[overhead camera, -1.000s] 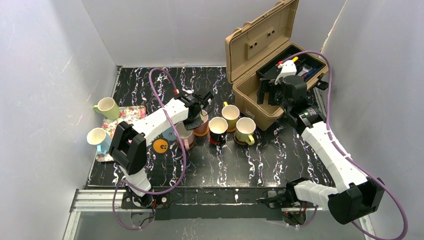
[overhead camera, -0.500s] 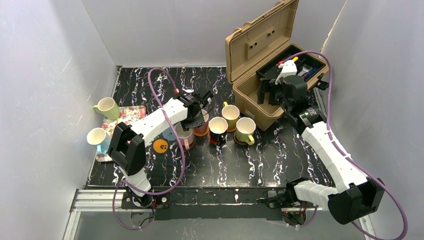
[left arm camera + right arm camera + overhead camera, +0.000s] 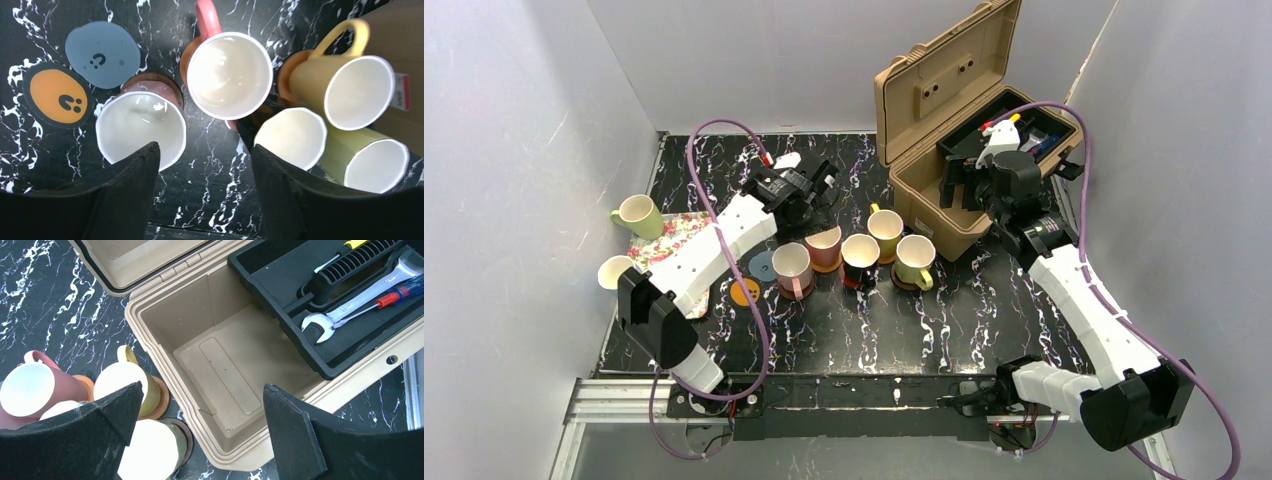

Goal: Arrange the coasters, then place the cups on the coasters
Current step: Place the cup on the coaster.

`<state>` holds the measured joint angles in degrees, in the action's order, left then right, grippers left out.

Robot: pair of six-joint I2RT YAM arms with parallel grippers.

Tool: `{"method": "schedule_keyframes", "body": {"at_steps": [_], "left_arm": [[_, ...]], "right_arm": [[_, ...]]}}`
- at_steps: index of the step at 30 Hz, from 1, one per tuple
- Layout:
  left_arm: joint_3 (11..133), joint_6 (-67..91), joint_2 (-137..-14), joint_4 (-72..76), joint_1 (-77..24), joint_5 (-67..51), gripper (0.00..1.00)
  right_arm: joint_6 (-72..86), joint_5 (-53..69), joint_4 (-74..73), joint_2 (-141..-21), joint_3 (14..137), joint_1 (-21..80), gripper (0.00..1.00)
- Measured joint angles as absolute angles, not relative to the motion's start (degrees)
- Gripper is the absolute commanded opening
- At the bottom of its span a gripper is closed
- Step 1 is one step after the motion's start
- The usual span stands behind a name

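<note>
The pink cup sits on its coaster; my left end effector hovers open, empty; my right end effector gapes over the toolbox.

5 upright cups on coasters, grey-blue coaster, orange coaster bare

Seven small handled mugs with cream insides: five clustered at the frame's centre, two at the left. Seven thin round coasters: five under mugs, two bare. One floral rectangular tray. One open tan plastic toolbox.
</note>
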<state>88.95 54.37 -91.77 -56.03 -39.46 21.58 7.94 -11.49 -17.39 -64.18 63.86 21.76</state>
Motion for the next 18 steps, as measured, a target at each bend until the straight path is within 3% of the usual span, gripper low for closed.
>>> {"method": "schedule_keyframes", "body": {"at_steps": [2,5,18], "left_arm": [[90.06,52.10,-91.00,-56.01,-38.98,21.61,0.86],[91.09,47.13,-89.65,-55.68,-36.62,21.56,0.93],[91.85,21.98,-86.32,-48.56,-16.05,20.67,0.97]], "right_arm": [[7.94,-11.42,-17.39,-64.12,63.86,21.76,0.99],[7.92,-11.35,-17.39,-64.03,63.86,21.76,0.99],[7.70,-9.78,-17.45,-63.66,63.96,21.76,0.99]]}}
